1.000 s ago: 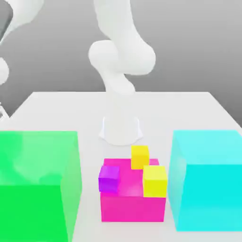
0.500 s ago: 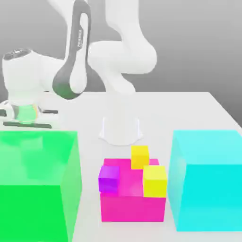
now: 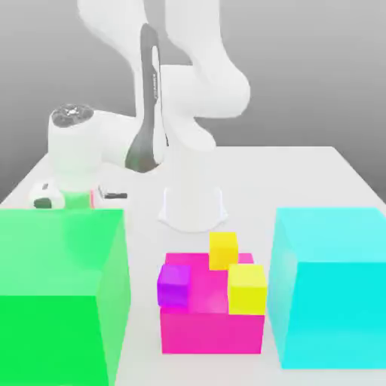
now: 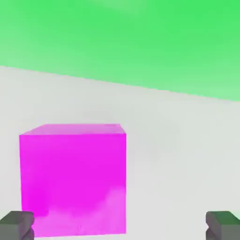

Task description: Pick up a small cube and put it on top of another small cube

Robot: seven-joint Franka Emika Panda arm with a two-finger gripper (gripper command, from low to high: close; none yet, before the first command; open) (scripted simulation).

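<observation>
Tool (image 4: 120, 227) open, magenta cube (image 4: 72, 178) near green block (image 4: 140, 42)

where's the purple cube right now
In the exterior view, the small purple cube sits on the pink block's top, at its left front corner, left of the nearer yellow cube.

Arm (image 3: 197, 83) is presenting smooth, rounded white segments throughout, with bulbous joint housings. A cylindrical white base (image 3: 192, 205) is showing a slightly flared foot ring. One link is carrying a dark grey inlay strip (image 3: 148, 113) running along its length and widening at the lower end. The wrist housing is showing a grey round cap (image 3: 71, 113) with small dots. Gripper (image 4: 120, 225) is displaying two dark grey, blocky fingertips (image 4: 17, 224), matte finish
</observation>
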